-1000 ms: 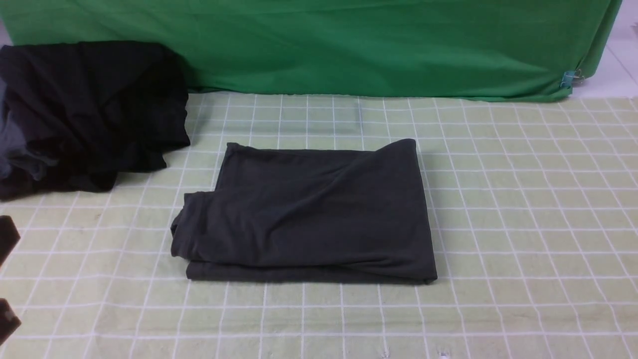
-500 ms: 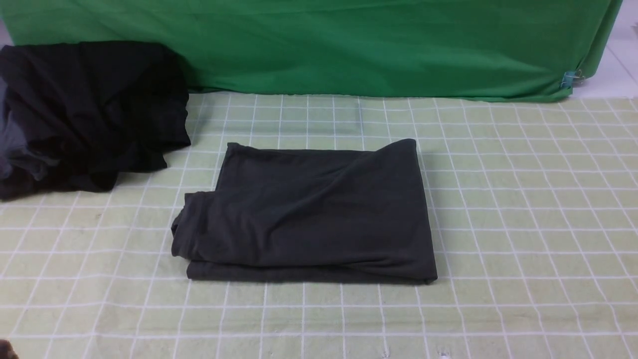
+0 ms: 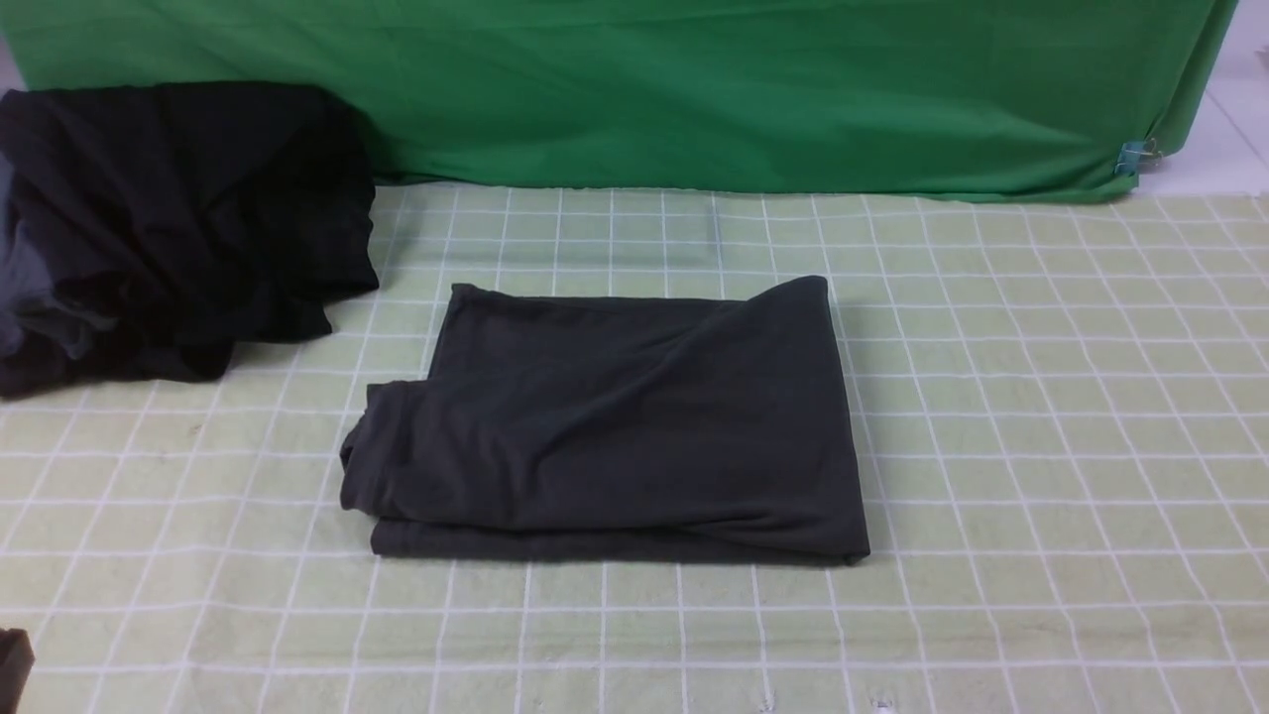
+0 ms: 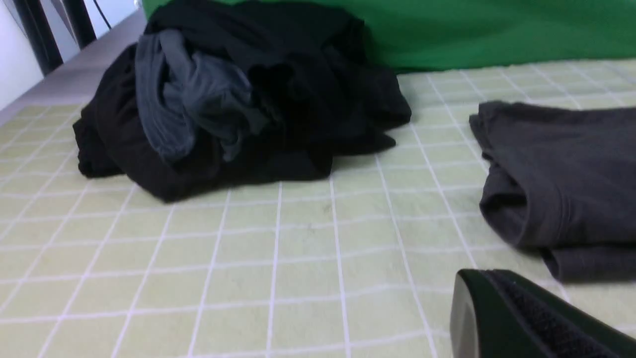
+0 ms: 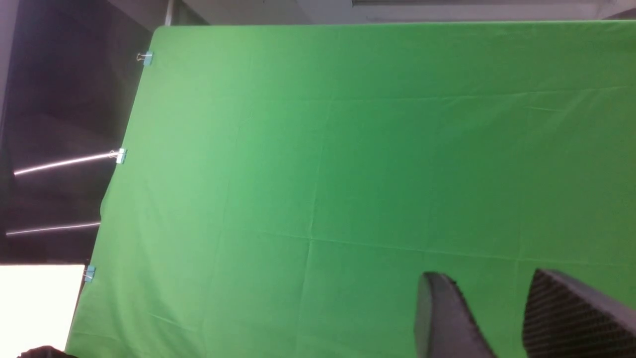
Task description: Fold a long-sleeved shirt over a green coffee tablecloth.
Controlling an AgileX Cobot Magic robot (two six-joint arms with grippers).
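The long-sleeved shirt (image 3: 615,426) lies folded into a charcoal-grey rectangle in the middle of the green coffee tablecloth (image 3: 1041,416), a pale cloth with a white grid. Its logo is hidden. In the front view only a dark tip of my left gripper (image 3: 12,662) shows at the bottom left corner, well clear of the shirt. The left wrist view has that gripper (image 4: 484,278) shut and empty well above the cloth, with the shirt's folded edge (image 4: 561,169) close beyond it. My right gripper (image 5: 487,276) is open and empty, raised and facing the green backdrop (image 5: 348,149).
A black heap of garments with a grey piece (image 3: 169,218) sits at the back left of the cloth, seen also in the left wrist view as the heap (image 4: 238,99). A plain green backdrop (image 3: 694,89) hangs along the far edge.
My left gripper has pulled back along the left edge of the front view, dropping towards the bottom corner. The shirt has not moved.
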